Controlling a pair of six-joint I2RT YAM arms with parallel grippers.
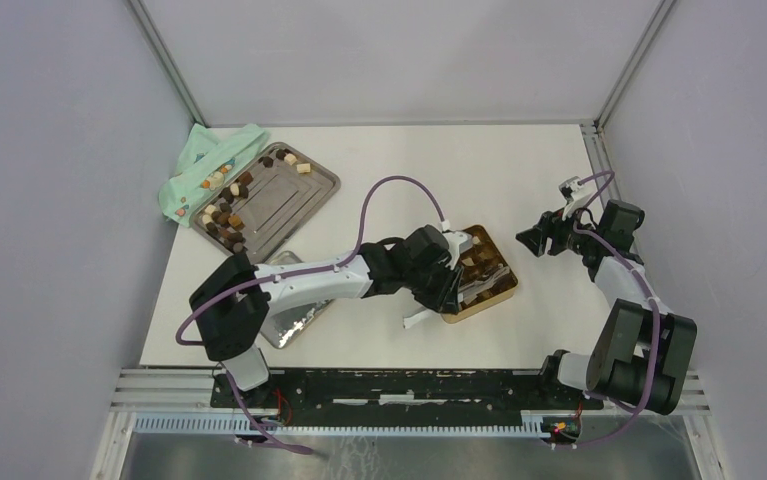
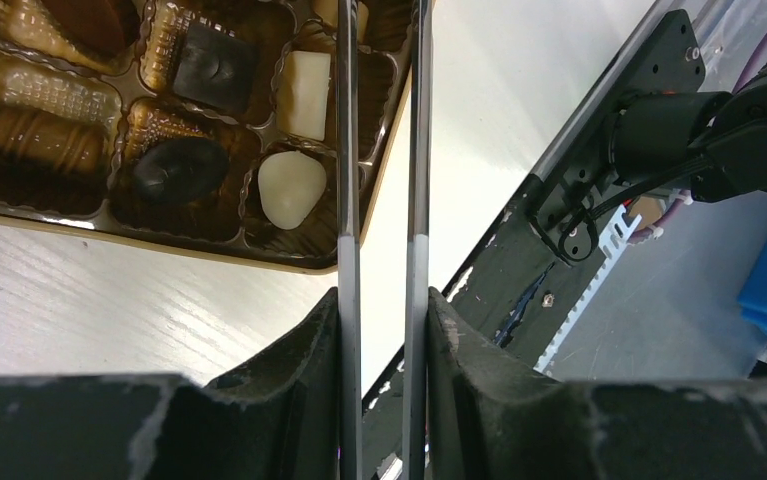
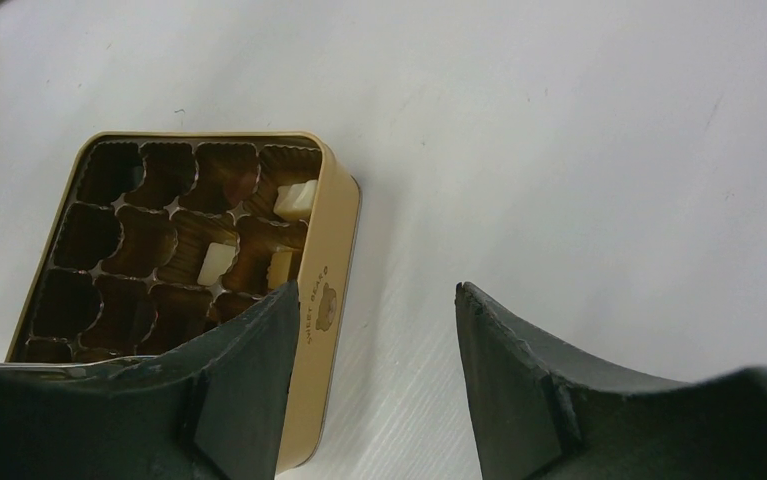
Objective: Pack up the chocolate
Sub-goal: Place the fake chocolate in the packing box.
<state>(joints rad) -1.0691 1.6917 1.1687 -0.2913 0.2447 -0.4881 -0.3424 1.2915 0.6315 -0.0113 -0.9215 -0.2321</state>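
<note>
Hiding half the gold tin (image 1: 507,283), left tool (image 1: 447,288); tweezers (image 2: 349,150) cropped.

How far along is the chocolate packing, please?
Done: several chocolates sit in the tin, though many cups are empty. In hand: the left gripper holds tongs over the tin; the right gripper is open and empty. Left: many more on the tray.
</note>
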